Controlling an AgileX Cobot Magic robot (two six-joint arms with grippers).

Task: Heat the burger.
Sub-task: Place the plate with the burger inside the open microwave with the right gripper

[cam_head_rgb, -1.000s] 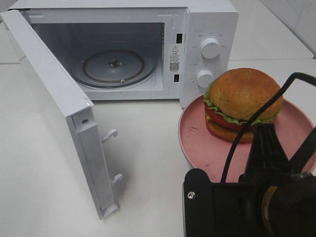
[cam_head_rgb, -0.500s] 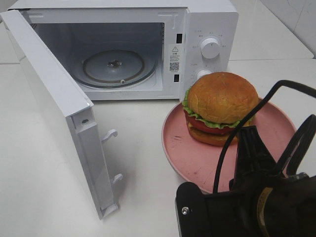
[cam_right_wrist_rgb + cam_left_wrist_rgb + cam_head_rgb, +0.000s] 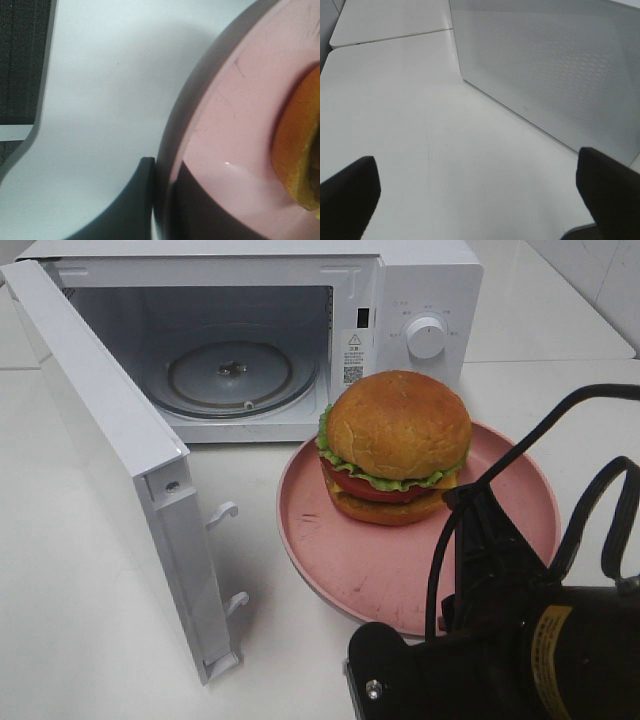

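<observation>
The burger (image 3: 397, 445), with a golden-brown bun, green lettuce and a red tomato slice, sits on a pink round plate (image 3: 320, 540) held just in front of the open microwave (image 3: 420, 290). My right gripper (image 3: 470, 502) is shut on the plate's near rim. In the right wrist view its dark fingers (image 3: 145, 200) clamp the pink rim (image 3: 210, 125), with the bun's edge (image 3: 300, 150) at the side. My left gripper (image 3: 477, 195) stands open, with nothing between its fingers, near the outer face of the microwave door (image 3: 555, 65).
The microwave door (image 3: 110, 440) swings wide open to the left, with its latch hooks (image 3: 225, 512) sticking out. The glass turntable (image 3: 230, 375) lies bare inside the cavity. One control knob (image 3: 426, 337) shows on the right panel. White tabletop (image 3: 280, 640) spreads in front.
The plate with the burger has moved left, toward the microwave opening, and now covers the lower knob. My right arm moved left with it. The door has not moved.
</observation>
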